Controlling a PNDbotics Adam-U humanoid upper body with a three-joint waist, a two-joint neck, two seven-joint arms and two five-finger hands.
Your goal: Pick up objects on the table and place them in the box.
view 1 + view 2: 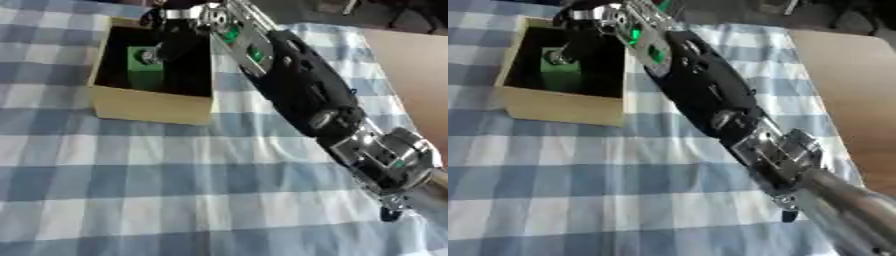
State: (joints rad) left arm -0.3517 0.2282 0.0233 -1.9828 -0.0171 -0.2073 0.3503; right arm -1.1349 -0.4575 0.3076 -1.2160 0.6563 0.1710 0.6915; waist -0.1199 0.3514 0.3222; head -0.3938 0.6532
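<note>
One right hand (175, 42) reaching from the right into open cardboard box (149, 105), fingers dark against the box interior, grasp state impossible to tell, green block (144, 70) inside box just beside hand, blue-checked cloth-covered surface (175, 190) beneath.

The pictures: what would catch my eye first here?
A big black and silver arm crosses the view from the lower right toward the box at the upper left. Its hand reaches into the box over a green block. All sits on a blue checked cloth.
</note>
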